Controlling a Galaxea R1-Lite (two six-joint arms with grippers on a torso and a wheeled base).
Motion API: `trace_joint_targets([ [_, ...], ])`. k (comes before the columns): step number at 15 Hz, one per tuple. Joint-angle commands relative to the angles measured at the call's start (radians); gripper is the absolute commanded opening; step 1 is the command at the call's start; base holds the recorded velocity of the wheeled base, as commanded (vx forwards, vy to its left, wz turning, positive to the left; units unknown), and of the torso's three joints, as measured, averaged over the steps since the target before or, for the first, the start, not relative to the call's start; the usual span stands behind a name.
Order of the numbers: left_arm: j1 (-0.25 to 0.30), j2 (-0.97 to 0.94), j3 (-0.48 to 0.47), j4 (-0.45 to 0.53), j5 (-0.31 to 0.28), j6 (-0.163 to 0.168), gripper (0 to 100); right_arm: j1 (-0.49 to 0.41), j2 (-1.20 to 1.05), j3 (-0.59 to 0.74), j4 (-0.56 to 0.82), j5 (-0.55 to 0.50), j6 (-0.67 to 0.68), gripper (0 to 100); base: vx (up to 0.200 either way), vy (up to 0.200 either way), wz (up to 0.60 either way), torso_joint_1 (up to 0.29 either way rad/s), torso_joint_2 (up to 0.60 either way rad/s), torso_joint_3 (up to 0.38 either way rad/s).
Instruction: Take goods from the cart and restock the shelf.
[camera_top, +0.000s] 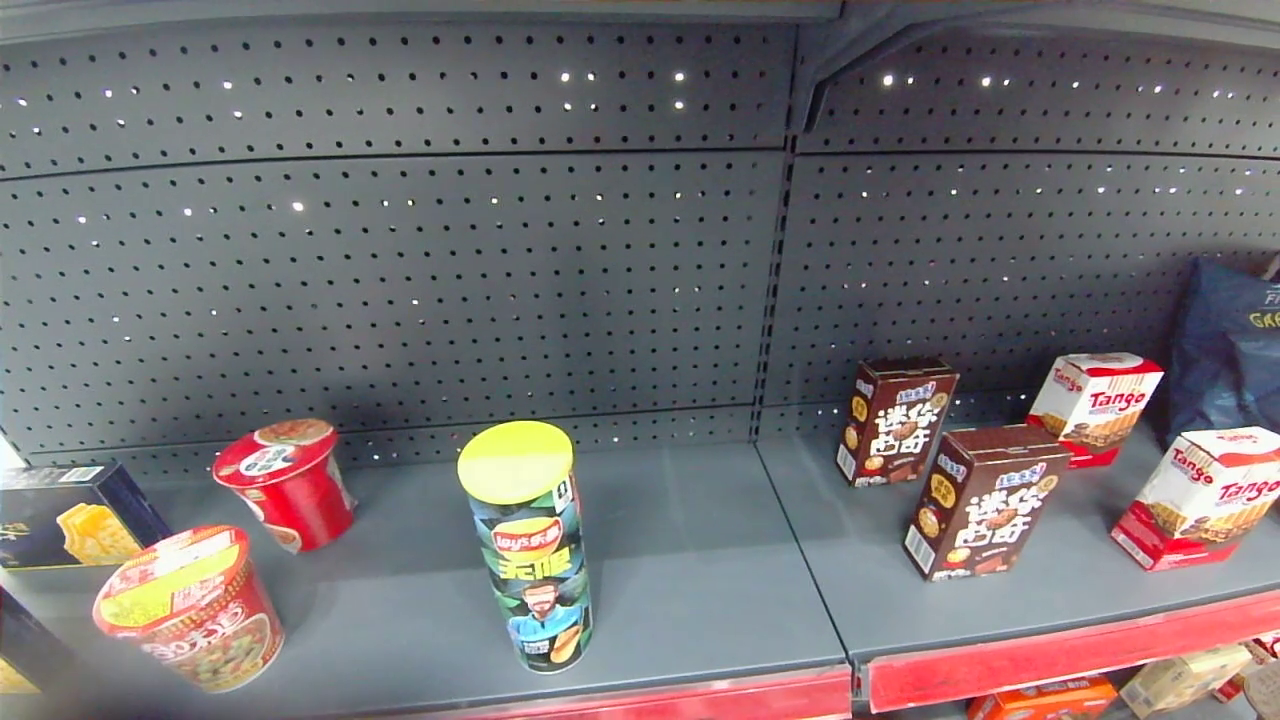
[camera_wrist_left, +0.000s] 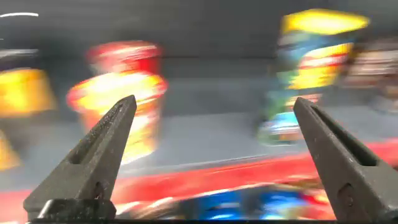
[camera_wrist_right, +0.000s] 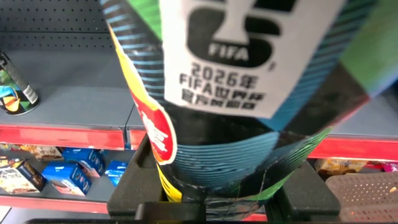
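A tall chips can (camera_top: 527, 545) with a yellow lid stands upright near the front edge of the grey shelf (camera_top: 700, 560), left of its middle. My right gripper (camera_wrist_right: 221, 186) is shut on a second chips can (camera_wrist_right: 249, 93) of the same kind, held in front of the shelf; the standing can (camera_wrist_right: 15, 90) shows farther off. My left gripper (camera_wrist_left: 214, 109) is open with nothing between its fingers, facing the shelf's red front edge between the noodle cups (camera_wrist_left: 121, 99) and the standing can (camera_wrist_left: 305, 74).
Two red noodle cups (camera_top: 285, 483) (camera_top: 190, 608) and a dark box (camera_top: 70, 515) stand at the left. Two brown boxes (camera_top: 900, 420) (camera_top: 985, 500), two red-and-white boxes (camera_top: 1095, 405) (camera_top: 1200, 495) and a blue bag (camera_top: 1230, 345) fill the right. Free shelf lies right of the can. Boxes (camera_wrist_right: 68, 177) fill the lower shelf.
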Motion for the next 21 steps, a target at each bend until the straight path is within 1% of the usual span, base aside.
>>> trace_joint_targets([
  [1,0.0,-0.07,0.074,0.099,0.206,0.171,100,0.001,-0.007,-0.001,0.0,-0.001,0.002,0,0.0,0.0,0.0,0.0,0.0,0.0],
  [2,0.0,-0.068,0.074,0.183,0.301,0.231,100,0.001,-0.007,-0.007,0.0,-0.001,0.007,0,0.0,0.0,0.0,0.0,0.0,0.0],
  [4,0.003,-0.068,0.074,0.182,0.327,0.205,100,0.001,-0.007,-0.009,0.0,-0.002,0.01,0,0.0,0.0,0.0,0.0,0.0,0.0],
  [5,0.005,-0.07,0.074,0.183,0.353,0.173,100,0.001,-0.007,-0.009,0.0,-0.001,0.01,0,0.0,0.0,0.0,0.0,0.0,0.0],
  [6,0.003,-0.07,0.074,0.183,0.351,0.175,100,0.002,-0.007,-0.01,-0.002,0.001,0.01,0,0.0,0.0,0.0,0.0,0.0,0.0],
  [7,0.001,-0.068,0.074,0.185,0.318,0.17,100,0.012,-0.007,-0.013,-0.002,0.006,0.01,0,0.0,0.0,0.0,0.0,0.0,0.0],
  [8,0.001,-0.068,0.074,0.185,0.27,0.162,100,0.021,-0.007,-0.012,-0.002,0.01,0.009,0,0.0,0.0,0.0,0.0,0.0,0.0],
  [9,0.001,-0.068,0.074,0.185,0.259,0.168,100,0.036,-0.004,-0.016,-0.005,0.015,0.009,0,0.0,0.0,0.0,0.0,0.0,0.0],
  [11,0.001,-0.068,0.074,0.185,0.261,0.164,100,0.084,0.009,-0.04,-0.038,0.033,0.01,0,0.0,0.0,0.0,0.0,0.0,0.0],
  [16,0.003,-0.068,0.074,0.185,0.259,0.168,100,0.213,0.046,-0.069,-0.04,0.033,0.004,0,0.0,0.0,0.0,0.0,0.0,0.0],
  [17,0.001,-0.068,0.074,0.185,0.259,0.167,100,0.223,0.072,-0.076,-0.042,0.019,0.002,0,0.0,0.0,0.0,0.0,0.0,0.0],
  [19,0.003,-0.068,0.074,0.185,0.259,0.167,100,0.199,0.128,-0.098,-0.035,-0.008,0.002,0,0.0,0.0,0.0,0.0,0.0,0.0],
  [21,0.001,-0.068,0.074,0.185,0.259,0.167,100,0.171,0.193,-0.113,-0.023,-0.083,-0.002,0,0.0,0.0,0.0,0.0,0.0,0.0],
])
